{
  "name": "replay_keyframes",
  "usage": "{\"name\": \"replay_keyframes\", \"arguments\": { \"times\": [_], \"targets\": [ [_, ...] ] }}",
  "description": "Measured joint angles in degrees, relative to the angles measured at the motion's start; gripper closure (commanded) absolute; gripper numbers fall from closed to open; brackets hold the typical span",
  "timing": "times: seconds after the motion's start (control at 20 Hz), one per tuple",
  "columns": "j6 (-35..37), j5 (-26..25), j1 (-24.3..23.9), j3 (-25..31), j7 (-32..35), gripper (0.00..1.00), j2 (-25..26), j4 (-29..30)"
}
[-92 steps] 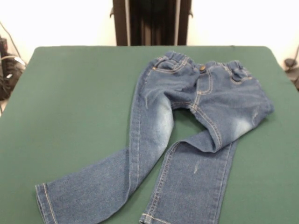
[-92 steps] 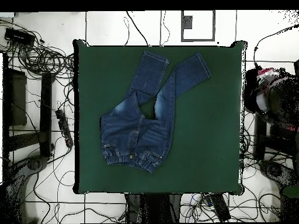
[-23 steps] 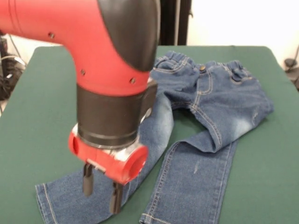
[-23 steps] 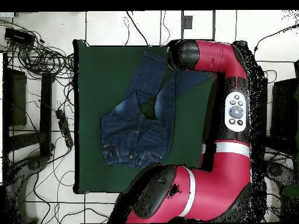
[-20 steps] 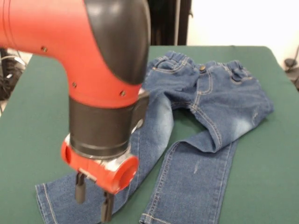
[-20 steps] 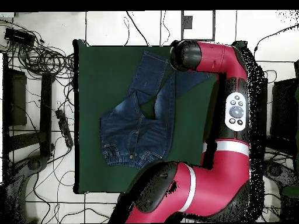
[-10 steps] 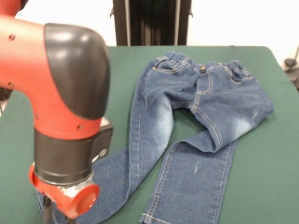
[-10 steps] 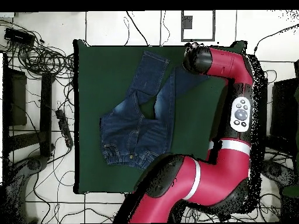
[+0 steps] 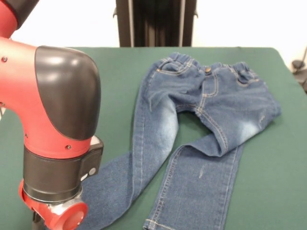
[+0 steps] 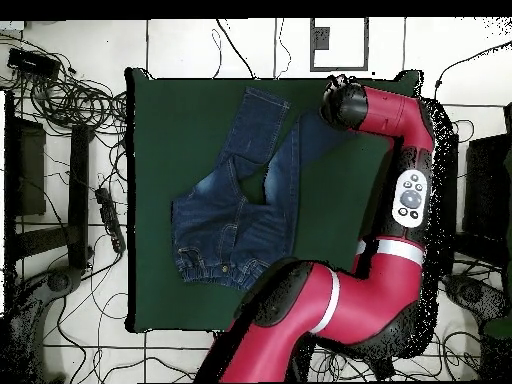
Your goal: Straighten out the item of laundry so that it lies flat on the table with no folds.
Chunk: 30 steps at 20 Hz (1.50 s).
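Denim jeans (image 9: 192,124) lie crumpled on the green table (image 9: 72,96) (legs apart); the red arm (image 9: 53,139) blocks one cuff, its gripper's opening impossible to tell.

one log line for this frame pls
jeans: legs apart, folded | arm: over one leg's cuff end | gripper: hidden | table
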Motion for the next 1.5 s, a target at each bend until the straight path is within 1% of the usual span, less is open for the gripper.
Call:
{"name": "replay_keyframes", "arguments": {
  "times": [0.4,0.75,0.95,1.05,1.25,1.5],
  "targets": [
    [0.0,0.0,0.4,-2.3,1.1,0.00,0.2,-0.9],
    [0.0,0.7,1.3,-4.7,4.6,0.00,-0.2,-0.8],
    [0.0,2.2,2.6,-6.0,6.8,0.00,-2.5,0.8],
    [0.0,3.5,3.6,-6.6,7.7,0.00,-4.8,1.9],
    [0.0,5.5,5.0,-7.2,8.4,0.00,-7.6,2.3],
    [0.0,7.4,6.1,-8.2,8.6,0.00,-9.9,2.2]
  ]
}}
